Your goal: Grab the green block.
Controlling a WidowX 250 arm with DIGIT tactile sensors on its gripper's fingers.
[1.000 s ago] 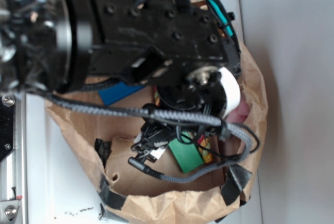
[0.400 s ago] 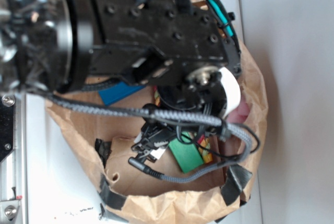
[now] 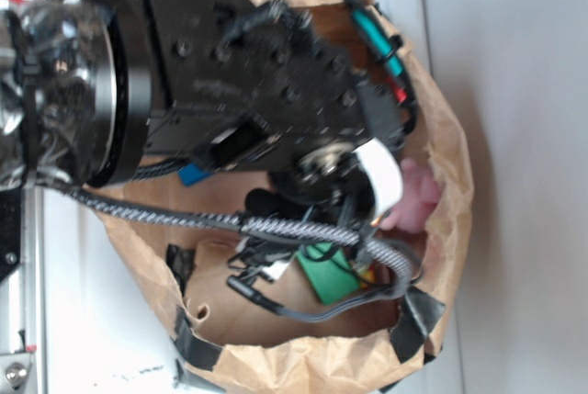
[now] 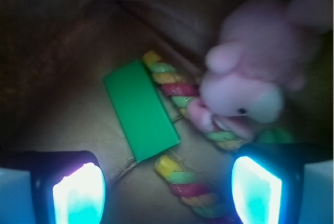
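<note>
The green block (image 4: 141, 109) is a flat, smooth slab lying slanted on the brown bag floor, ahead of my gripper (image 4: 167, 190) and slightly left of its centre. The gripper is open, and both glowing fingertips (image 4: 78, 192) sit at the bottom corners of the wrist view with nothing held between them. The block is not touched. In the exterior view the green block (image 3: 329, 276) shows partly under cables, below the black arm (image 3: 257, 73), which hides the jaws.
A pink plush bunny (image 4: 255, 78) lies just right of the block, against a braided multicoloured rope (image 4: 177, 91). Another rope piece (image 4: 188, 182) lies between the fingers' line. The brown paper bag wall (image 3: 446, 137) rings everything. A blue block (image 3: 193, 174) peeks out beneath the arm.
The arm has shifted and turned, now covering most of the blue block and uncovering more of the pink plush. The green block has stayed put.
</note>
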